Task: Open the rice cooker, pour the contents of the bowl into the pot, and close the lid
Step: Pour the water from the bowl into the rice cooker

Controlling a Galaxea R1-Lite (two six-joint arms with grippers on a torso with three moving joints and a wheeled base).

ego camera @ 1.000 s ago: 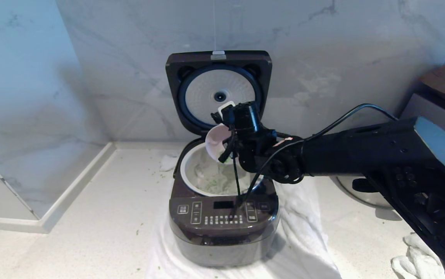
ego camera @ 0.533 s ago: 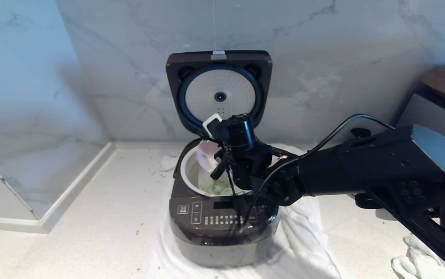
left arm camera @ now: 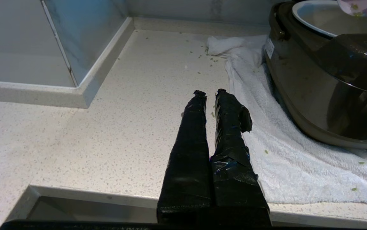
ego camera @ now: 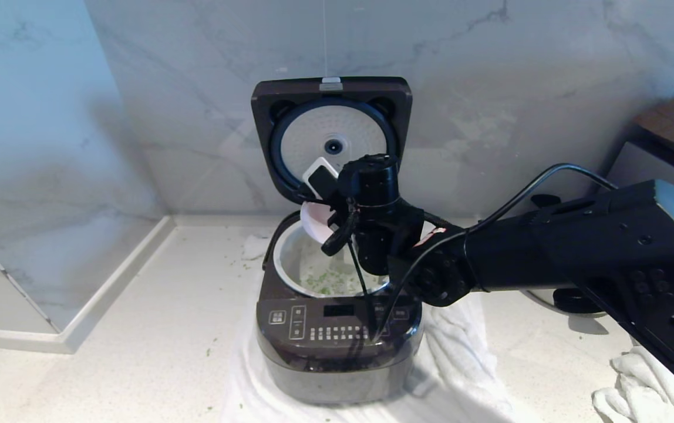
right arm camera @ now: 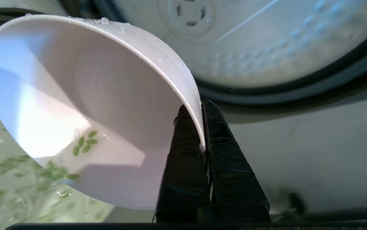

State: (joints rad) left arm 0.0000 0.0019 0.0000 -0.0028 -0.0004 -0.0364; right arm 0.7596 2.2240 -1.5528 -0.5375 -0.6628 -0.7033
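Observation:
The dark-brown rice cooker point(ego camera: 337, 346) stands open, its lid point(ego camera: 331, 94) upright against the wall with the pale dimpled plate showing. The cream pot point(ego camera: 281, 258) inside holds green bits, the contents point(ego camera: 328, 282), on a whitish base. My right gripper point(ego camera: 337, 226) is shut on the rim of the pale pink bowl point(ego camera: 316, 220), which is tipped steeply over the pot. In the right wrist view the gripper point(right arm camera: 193, 110) pinches the bowl point(right arm camera: 74, 95) wall; a few green bits point(right arm camera: 84, 143) cling inside. My left gripper point(left arm camera: 209, 93) hangs shut over the counter, left of the cooker point(left arm camera: 330, 80).
A white towel point(ego camera: 460, 364) lies under the cooker, and another cloth point(ego camera: 642, 388) lies at the front right. A steel pan's edge point(ego camera: 542, 296) shows behind my right arm. A raised ledge point(ego camera: 108, 282) borders the counter on the left. Stray green bits point(ego camera: 211, 352) dot the counter.
My right wrist has rolled, tipping the bowl further over the pot. The bowl dipped towards the pot and shifted slightly left, then rose a little.

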